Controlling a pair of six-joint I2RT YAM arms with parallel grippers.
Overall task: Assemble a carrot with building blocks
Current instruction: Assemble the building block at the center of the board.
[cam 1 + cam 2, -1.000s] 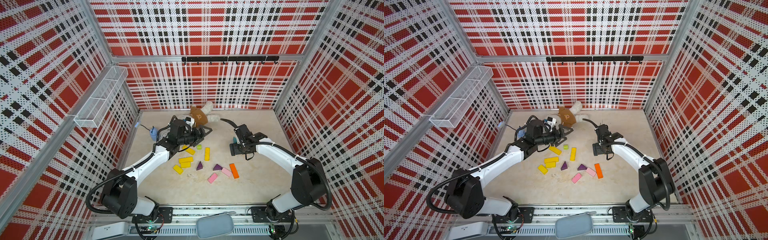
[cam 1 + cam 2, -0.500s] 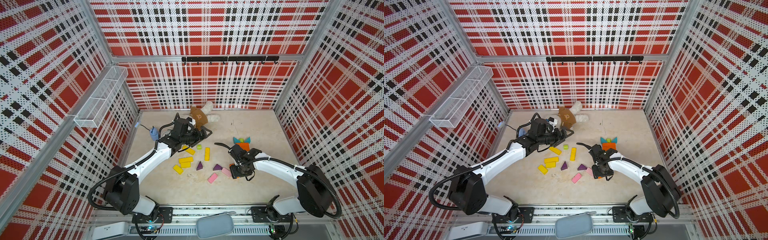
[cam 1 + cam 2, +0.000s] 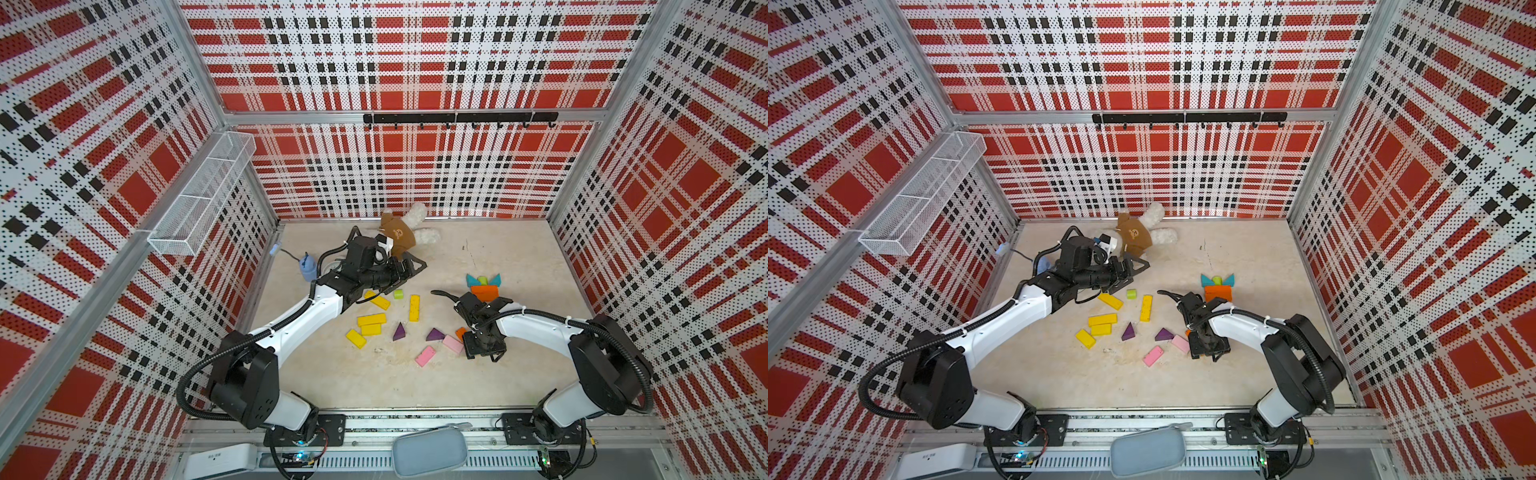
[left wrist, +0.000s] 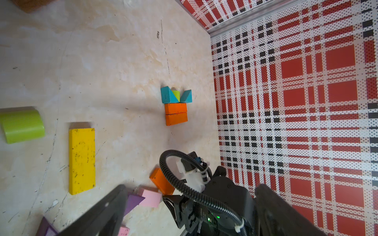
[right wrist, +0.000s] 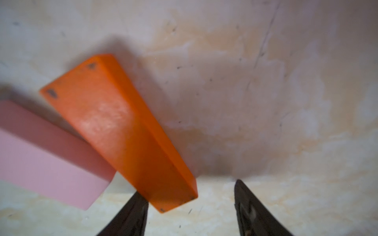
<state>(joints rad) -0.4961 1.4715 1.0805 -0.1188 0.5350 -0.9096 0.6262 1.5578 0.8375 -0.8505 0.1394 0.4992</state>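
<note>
The right pincer [image 5: 189, 212] is down low over the counter [image 3: 415, 386]. Its jaws sit at a middling width and aren't clamped on anything. The loose orange block [image 5: 122, 130] lies flat with its near corner poking in between the fingers. It's right up against one finger [image 5: 133, 214], with bare counter between it and the opposite one. A pink block [image 5: 47, 163] is tucked against the orange one's long side. In both top views the arm hides most of that orange block, so only a sliver shows.

The half-built carrot [image 4: 176, 113] sits flat on the counter over on the robot's right, a bit farther back than the right pincer. It's two orange pieces lying long side to long side. At the far end are two teal triangles [image 4: 167, 96] with a lime cylinder [image 4: 176, 95] wedged between them.

The leftovers are scattered mid-counter: five yellow blocks [image 3: 414, 307], a spare lime cylinder [image 3: 398, 294], two purple triangles [image 3: 399, 332] and another pink piece [image 3: 425, 356].

The left pincer [image 3: 409, 266] hangs over the counter just behind the yellow ones, jaws spread wide with nothing in them. A plush toy [image 3: 405, 232] lies by the back wall right behind it.
</note>
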